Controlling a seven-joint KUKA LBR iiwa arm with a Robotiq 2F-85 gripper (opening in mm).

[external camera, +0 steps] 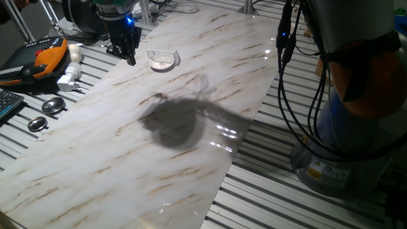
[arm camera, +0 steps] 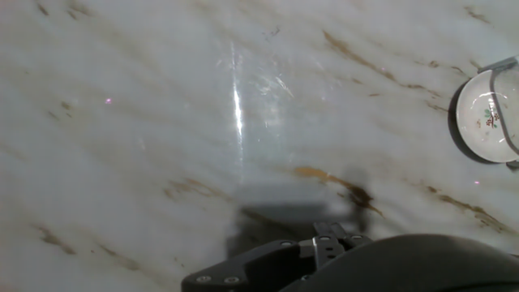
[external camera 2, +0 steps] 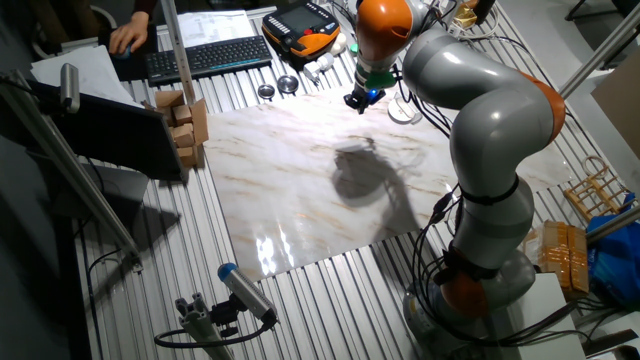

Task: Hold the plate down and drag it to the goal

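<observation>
marble-patterned white board [external camera: 127, 165] with brown veins covers the slatted aluminium table [external camera: 305, 203] in front of you. at its far edge in one fixed view sits the small round white shallow plate [external camera: 161, 61], and it lies inside the clear-plastic bracket with low glinting walls [external camera: 163, 55] that marks your goal. in the hand view the same plate [arm camera: 482, 117] shows at the right edge, faint specks at its centre, with the bracket's wall [arm camera: 508, 66] curving round it.

your black two-finger gripper [external camera: 129, 53] hangs just left of the plate in that fixed view, apart from it, fingers pointing down over the board's edge. it has hold of nothing, and the jaws are fully shut. the other fixed view shows the gripper [external camera 2: 360, 101] under the orange and grey arm [external camera 2: 480, 90], casting a dark shadow [external camera 2: 365, 175] on the board.

off the board to the left lie two grey metal discs [external camera: 53, 105] and an orange and black handheld pendant [external camera: 38, 58].
</observation>
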